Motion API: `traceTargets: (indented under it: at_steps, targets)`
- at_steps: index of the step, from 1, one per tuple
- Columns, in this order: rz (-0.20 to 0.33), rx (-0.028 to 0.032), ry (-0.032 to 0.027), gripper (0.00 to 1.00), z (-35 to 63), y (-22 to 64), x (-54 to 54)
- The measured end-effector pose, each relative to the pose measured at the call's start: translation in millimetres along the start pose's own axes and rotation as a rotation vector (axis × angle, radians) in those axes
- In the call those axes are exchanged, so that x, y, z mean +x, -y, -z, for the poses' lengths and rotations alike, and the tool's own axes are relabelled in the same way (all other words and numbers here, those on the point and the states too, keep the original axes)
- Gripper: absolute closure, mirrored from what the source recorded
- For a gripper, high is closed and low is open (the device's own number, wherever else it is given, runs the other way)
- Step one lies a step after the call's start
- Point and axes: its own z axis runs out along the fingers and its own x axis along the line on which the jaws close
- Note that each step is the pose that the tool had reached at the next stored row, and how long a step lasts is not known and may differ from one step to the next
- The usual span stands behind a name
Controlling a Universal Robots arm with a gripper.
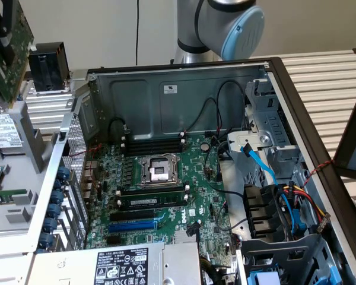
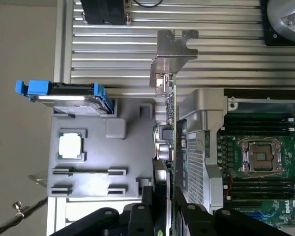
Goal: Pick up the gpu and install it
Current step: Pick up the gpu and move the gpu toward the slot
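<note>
The hand [image 2: 168, 199] pinches the gpu [image 2: 172, 118], beside the case [image 2: 199, 115]. It could bump the case wall and slip.

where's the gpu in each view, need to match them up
exterior view: gpu in the upper left corner, tilted, over the grey tray.
wrist view: gpu edge-on between grey tray and case wall, silver bracket at its far end.
shared landmark: cpu socket.

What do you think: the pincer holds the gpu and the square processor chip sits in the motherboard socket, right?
Not quite. The pincer does hold the gpu, but the motherboard socket is empty; the wrist view shows the processor chip lying in the grey tray.
</note>
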Motion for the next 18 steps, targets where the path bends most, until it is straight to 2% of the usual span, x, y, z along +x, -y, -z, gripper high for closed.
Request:
traceTargets:
  at_steps: [2,5,8,11,18]
  targets:
    - [-0.002,-0.0056,-0.0150,0.73,0.2,0.7,-1.9]
    - [-0.005,-0.0098,-0.0345,0.73,0.4,2.3,-5.3]
    - [-0.008,-0.0110,-0.0503,0.73,1.4,4.5,-9.6]
    - [-0.009,-0.0107,-0.0572,0.73,5.6,9.0,-17.9]
    - [-0.009,-0.0106,-0.0606,0.73,12.7,17.7,-45.6]
